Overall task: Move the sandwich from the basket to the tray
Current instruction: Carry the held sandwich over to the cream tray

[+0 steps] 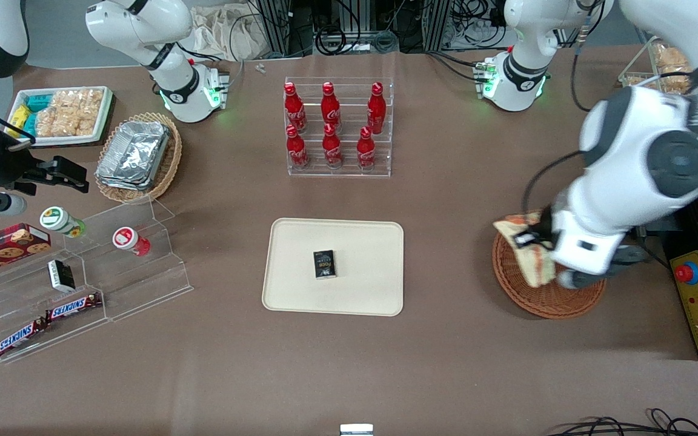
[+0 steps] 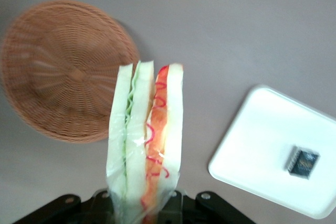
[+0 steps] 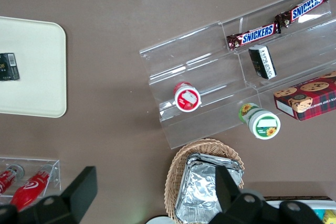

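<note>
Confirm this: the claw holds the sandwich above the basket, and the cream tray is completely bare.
Not quite. The tray is not bare: a small dark packet lies on it, as the front view shows. The rest stands: the claw holds the sandwich above the basket.

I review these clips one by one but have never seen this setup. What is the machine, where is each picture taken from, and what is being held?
Two white robot arms are bolted to a brown table. One picture looks down on the table from the front; the other two come from cameras on each arm's wrist. The working arm's gripper hangs above the round woven basket and is shut on a wrapped sandwich, lifted out of the basket, which now looks empty in the wrist picture. The cream tray lies mid-table with a small dark packet on it. Elsewhere stand a rack of red bottles, a basket of foil trays and clear shelves with chocolate bars.
</note>
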### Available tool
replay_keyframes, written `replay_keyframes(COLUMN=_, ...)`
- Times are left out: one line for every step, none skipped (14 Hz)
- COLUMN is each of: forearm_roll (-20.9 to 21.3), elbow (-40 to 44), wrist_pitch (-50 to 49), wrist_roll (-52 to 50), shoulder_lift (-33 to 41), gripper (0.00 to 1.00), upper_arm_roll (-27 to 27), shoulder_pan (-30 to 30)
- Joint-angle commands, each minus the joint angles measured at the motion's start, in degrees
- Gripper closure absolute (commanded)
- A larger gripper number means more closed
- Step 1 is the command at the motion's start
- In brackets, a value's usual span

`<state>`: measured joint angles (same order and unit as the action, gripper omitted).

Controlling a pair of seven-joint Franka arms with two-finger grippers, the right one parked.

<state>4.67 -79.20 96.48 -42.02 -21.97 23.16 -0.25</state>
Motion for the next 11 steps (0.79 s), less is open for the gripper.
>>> replay_keyframes(forearm_roll=0.0, elbow=3.4, wrist_pitch=-1.5, wrist_roll=-1.9, shoulder_lift=-5.0, gripper=1.0, upper_arm_roll=-0.3, shoulder_pan=-6.1)
replay_keyframes(forearm_roll=0.3, elbow=3.4, wrist_pitch=-1.5, wrist_roll=-2.8, shoulder_lift=-6.4, gripper=1.0, upper_arm_roll=-0.3, shoulder_pan=-7.8)
replay_keyframes(forearm_roll=0.3, elbow=3.5, wrist_pitch=-1.4, wrist_roll=-4.2, shoulder_lift=-8.4, gripper=1.0, upper_arm_roll=-0.4, shoulder_pan=-9.5)
replay_keyframes(forearm_roll=0.3, elbow=4.0, wrist_pitch=-0.9, wrist_roll=-5.1, shoulder_lift=-10.8, gripper=1.0, upper_arm_roll=-0.5, shoulder_pan=-10.4)
replay_keyframes(forearm_roll=0.6, elbow=4.3, wrist_pitch=0.6, wrist_roll=-4.7, shoulder_lift=-12.2, gripper=1.0, upper_arm_roll=-0.3, shoulder_pan=-10.5)
replay_keyframes(forearm_roll=0.5, elbow=4.1, wrist_pitch=1.2, wrist_roll=-3.8, shoulder_lift=-13.4, gripper=1.0, upper_arm_roll=-0.2, shoulder_pan=-10.6)
replay_keyframes(forearm_roll=0.6, elbow=4.3, wrist_pitch=1.4, wrist_roll=-2.4, shoulder_lift=-14.5, gripper=1.0, upper_arm_roll=-0.1, shoulder_pan=-12.0)
replay_keyframes(forearm_roll=0.7, elbow=4.4, wrist_pitch=2.6, wrist_roll=-0.5, shoulder_lift=-15.8, gripper=1.0, upper_arm_roll=-0.1, shoulder_pan=-12.9)
replay_keyframes(forearm_roll=0.6, elbow=4.4, wrist_pitch=6.1, wrist_roll=-0.2, shoulder_lift=-17.4, gripper=1.0, upper_arm_roll=-0.1, shoulder_pan=-13.3)
replay_keyframes(forearm_roll=0.7, elbow=4.4, wrist_pitch=10.4, wrist_roll=-0.5, shoulder_lift=-18.7, gripper=1.0, upper_arm_roll=-0.1, shoulder_pan=-14.6)
replay_keyframes(forearm_roll=0.8, elbow=4.4, wrist_pitch=14.3, wrist_roll=-1.0, shoulder_lift=-19.5, gripper=1.0, upper_arm_roll=-0.4, shoulder_pan=-16.2)
